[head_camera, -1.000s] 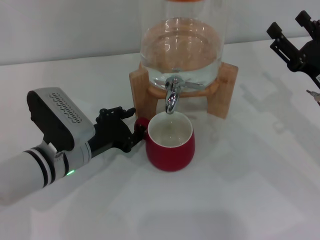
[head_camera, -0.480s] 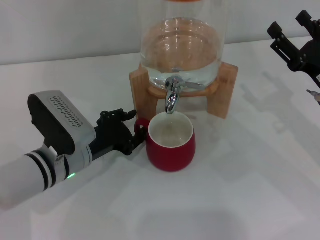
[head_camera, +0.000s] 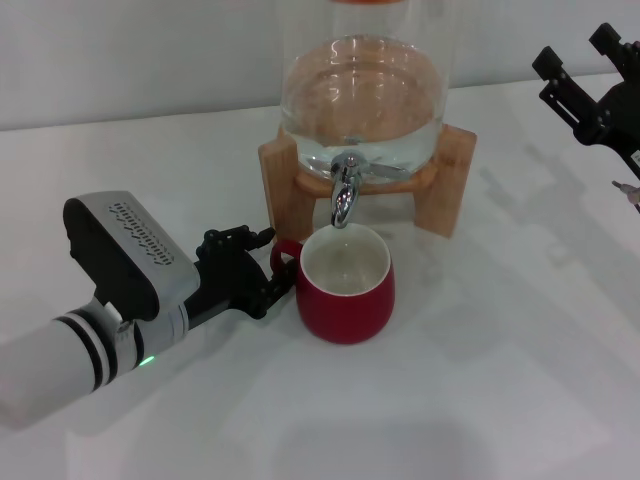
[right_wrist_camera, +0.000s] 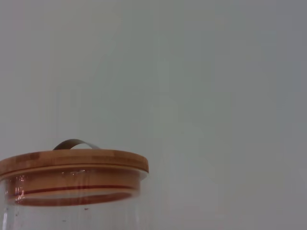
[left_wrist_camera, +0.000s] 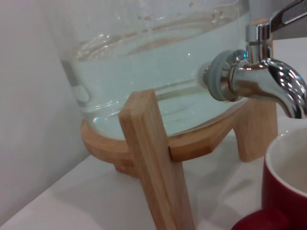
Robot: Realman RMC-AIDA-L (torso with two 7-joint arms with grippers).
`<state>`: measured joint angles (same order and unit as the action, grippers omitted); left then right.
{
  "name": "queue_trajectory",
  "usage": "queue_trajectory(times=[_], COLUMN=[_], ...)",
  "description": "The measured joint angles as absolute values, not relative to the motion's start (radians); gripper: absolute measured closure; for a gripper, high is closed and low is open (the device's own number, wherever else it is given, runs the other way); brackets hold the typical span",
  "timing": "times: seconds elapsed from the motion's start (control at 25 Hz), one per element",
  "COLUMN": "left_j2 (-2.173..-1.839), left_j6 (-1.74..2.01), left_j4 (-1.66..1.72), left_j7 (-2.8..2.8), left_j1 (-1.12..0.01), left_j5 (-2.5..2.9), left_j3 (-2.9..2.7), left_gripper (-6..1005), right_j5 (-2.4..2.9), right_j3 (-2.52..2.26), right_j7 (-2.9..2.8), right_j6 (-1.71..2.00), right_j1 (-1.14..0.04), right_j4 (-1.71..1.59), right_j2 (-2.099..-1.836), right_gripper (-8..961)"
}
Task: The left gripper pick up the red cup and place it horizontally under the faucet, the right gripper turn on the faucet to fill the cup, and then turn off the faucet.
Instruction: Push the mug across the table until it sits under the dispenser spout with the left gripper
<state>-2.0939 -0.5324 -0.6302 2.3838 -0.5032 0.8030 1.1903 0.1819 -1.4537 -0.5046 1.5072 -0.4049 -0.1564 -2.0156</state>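
The red cup (head_camera: pixel 344 290) stands upright on the worktop (head_camera: pixel 500 380), near the middle, directly below the spout of the faucet (head_camera: pixel 343 192), with its white inside empty. The left end effector (head_camera: pixel 262 268) lies low on the worktop, on the side of the cup toward the left edge, and its black fingers are around the small loop handle; whether they press it or have let it go, I cannot tell. In the left wrist view the spout (left_wrist_camera: pixel 268 81) hangs just above the rim of the cup (left_wrist_camera: pixel 286 182).

The cup seems already well placed, so I judge the step in hand is for the left end effector to leave it without disturbing it. It should spread the fingers fully first, then draw straight back toward the left edge, so that no finger catches the handle and turns the cup from under the spout.

The right end effector (head_camera: pixel 585 85) waits high near the far right corner, its bars spread apart and grasping nothing.
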Motion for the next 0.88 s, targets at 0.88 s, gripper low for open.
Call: queue_trajectory(times=[0.88], left_j2=[-2.091], left_j6=[-0.529], left_j4=[-0.652], left_j7=[2.422], left_j1=[-0.481], left_j5=[0.797], left_j3=[1.205], left_gripper=[520], right_j5=[0.184], right_j3=[-1.456], right_j7=[-0.505], right_j6=[1.499], right_j1=[-0.405], right_j4=[-0.156], right_j2=[-2.016], right_gripper=[115])
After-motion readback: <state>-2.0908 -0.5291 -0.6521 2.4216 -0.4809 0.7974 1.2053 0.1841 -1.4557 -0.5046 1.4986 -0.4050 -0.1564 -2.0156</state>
